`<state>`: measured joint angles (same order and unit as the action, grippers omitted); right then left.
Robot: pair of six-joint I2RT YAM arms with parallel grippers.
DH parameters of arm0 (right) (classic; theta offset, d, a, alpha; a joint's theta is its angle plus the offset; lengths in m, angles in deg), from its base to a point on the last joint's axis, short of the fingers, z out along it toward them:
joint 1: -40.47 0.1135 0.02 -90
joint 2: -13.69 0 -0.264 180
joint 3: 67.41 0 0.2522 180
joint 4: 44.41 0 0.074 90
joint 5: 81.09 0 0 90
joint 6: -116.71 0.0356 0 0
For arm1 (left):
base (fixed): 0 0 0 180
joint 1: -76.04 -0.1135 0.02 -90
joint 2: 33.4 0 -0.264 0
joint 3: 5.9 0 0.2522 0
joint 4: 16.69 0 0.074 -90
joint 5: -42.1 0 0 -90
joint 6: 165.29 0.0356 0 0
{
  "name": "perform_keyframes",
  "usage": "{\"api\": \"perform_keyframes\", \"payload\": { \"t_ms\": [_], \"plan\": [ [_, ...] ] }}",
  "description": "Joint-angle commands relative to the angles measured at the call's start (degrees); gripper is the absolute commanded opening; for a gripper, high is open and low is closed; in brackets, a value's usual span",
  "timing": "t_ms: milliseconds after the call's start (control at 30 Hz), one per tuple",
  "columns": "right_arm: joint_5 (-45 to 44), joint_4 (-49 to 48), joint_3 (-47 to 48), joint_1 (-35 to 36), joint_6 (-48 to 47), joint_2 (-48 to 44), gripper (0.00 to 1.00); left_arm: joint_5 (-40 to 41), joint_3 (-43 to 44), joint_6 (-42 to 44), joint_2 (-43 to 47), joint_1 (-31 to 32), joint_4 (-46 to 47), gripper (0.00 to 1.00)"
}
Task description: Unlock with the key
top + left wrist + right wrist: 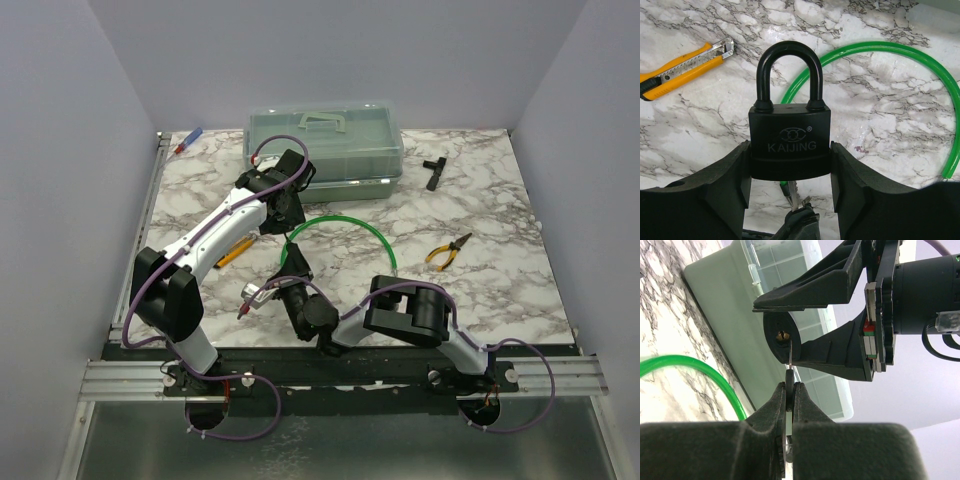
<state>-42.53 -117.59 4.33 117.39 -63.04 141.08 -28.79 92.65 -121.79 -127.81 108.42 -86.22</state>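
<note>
Two arms meeting mid-table is about all I get from the top camera. The left gripper (283,215) and right gripper (293,272) are nose to nose near one end of the green tube (345,222), with the lidded plastic box (325,140) behind. Whatever they hold is buried under black plastic. The left wrist cam fixes that: the padlock (790,142) sits upright, shackle closed, with its body clamped between the left fingers (715,200), which stand roughly halfway apart around it. The key (794,195) pokes up from below, its silver blade meeting the lock's underside. A yellow utility knife (680,67) lies on the marble table (880,130) off to the side, not in play. The right wrist cam gives me what neither of the others does, the brass keyway (783,336) itself. The right claw is pinched tight on the key's black head, and the blade tip looks to land a hair to one side of the brass. I can't tell if it's gone in at all, and that's my worry. If I push with the blade off-line, it'll probably skate across the underside, or the tiny head will swivel in the pinch and I lose the angle. Push hard and the lock could ride up out of the left grip. Twisting before the blade is fully home would likely just spin the key between the pads. The left wrist view hides the keyway, so I'd steer by the right one.
</note>
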Motion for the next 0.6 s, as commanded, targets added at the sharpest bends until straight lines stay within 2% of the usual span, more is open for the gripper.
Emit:
{"api": "perform_keyframes", "payload": {
  "t_ms": [0,567],
  "plan": [
    [1.8,-8.4,1.3,0.4,1.7,1.3,0.0,1.8,0.5,-0.3,1.9,0.3,2.2,0.0],
    [2.5,-5.0,1.2,-0.5,4.1,0.9,0.0,2.1,0.0,-0.3,3.1,1.1,2.2,0.0]
  ]
}}
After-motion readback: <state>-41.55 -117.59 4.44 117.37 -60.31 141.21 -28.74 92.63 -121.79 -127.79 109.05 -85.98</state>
